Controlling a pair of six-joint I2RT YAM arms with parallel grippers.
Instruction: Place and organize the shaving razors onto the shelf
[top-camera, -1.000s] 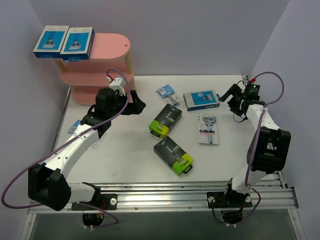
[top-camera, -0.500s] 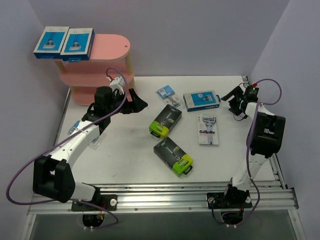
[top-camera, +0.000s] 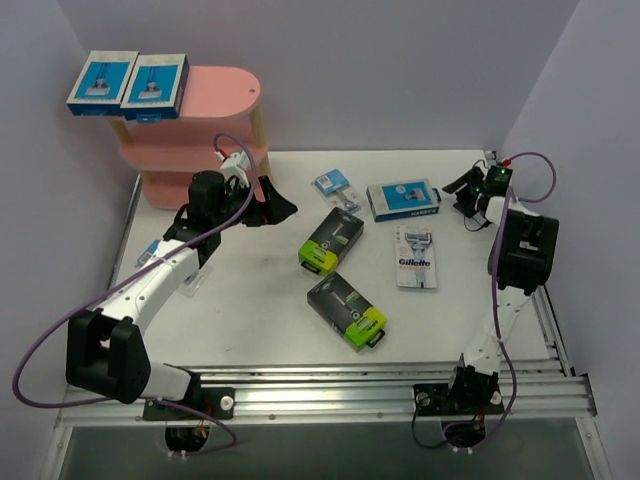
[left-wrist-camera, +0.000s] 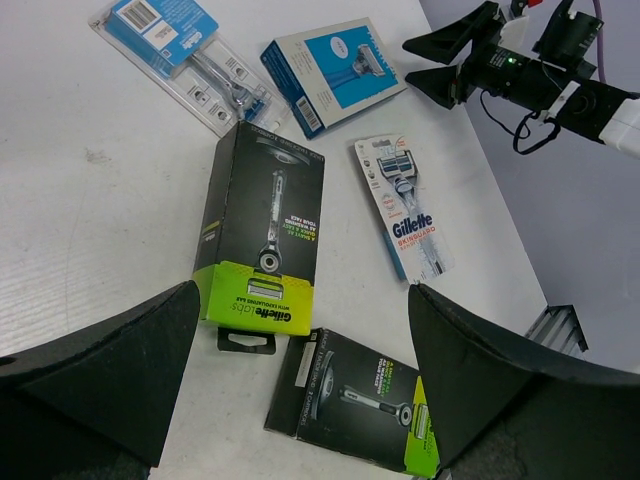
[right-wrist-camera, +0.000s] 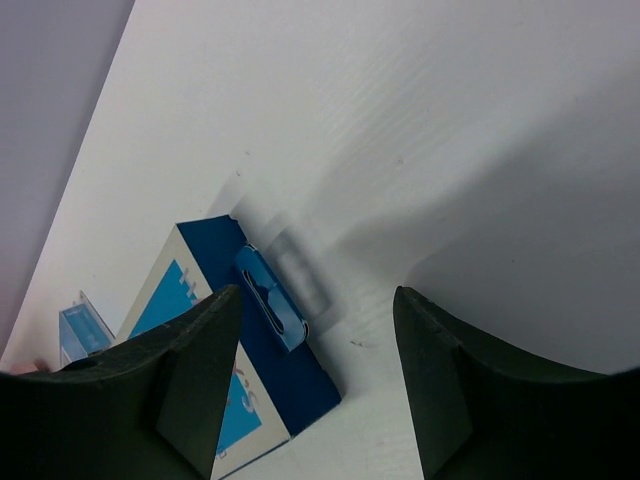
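Shelf: the pink shelf (top-camera: 225, 95) stands in the upper left of the overhead view, at the far left corner of the counter (top-camera: 260, 290)
Top tier: the first blue-and-white box (top-camera: 102, 83) and the second blue-and-white box (top-camera: 155, 86) lie flat side by side, overhanging the left end of the top board
Third blue box: the third blue-and-white box (top-camera: 402, 199) lies flat on the counter, upper right of centre
Black boxes: the upper black box (top-camera: 332, 241) lies mid-frame with its lime-green end toward the lower left; the lower black box (top-camera: 346, 311) lies just below it, apart, lime-green end toward the lower right
Blister packs: the Gillette pack (top-camera: 415, 257) lies below the third blue-and-white box; the small blister pack (top-camera: 336, 187) lies to that box's left; a blue-carded pack (top-camera: 150, 255) at the left edge is partly hidden by the left arm
Left tool: the left tool (top-camera: 275, 205) sits just right of the shelf's lower tiers, fingers wide apart and holding nothing; its wrist view looks down on the upper black box
Right tool: the right tool (right-wrist-camera: 318, 295) is in the upper right of the overhead view, just right of the third blue-and-white box, fingers apart with nothing between them
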